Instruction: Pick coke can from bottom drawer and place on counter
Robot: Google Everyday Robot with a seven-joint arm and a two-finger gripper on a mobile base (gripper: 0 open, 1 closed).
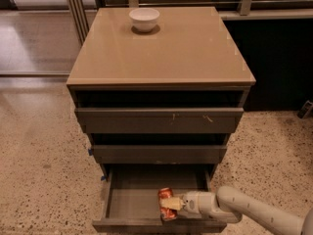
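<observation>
The bottom drawer point(132, 199) of the dark cabinet is pulled open and shows its grey inside. The coke can point(165, 194), red-orange, is held up in the drawer near its front right. My gripper point(171, 204) reaches into the drawer from the right on a white arm, and its pale fingers point(172, 203) are shut on the can. The tan counter point(161, 48) tops the cabinet above.
A white bowl point(144, 19) stands at the back of the counter. The two upper drawers point(159, 119) are closed. Speckled floor point(44, 165) surrounds the cabinet. A dark wall panel point(279, 62) is at the right and metal posts point(76, 9) at the back left.
</observation>
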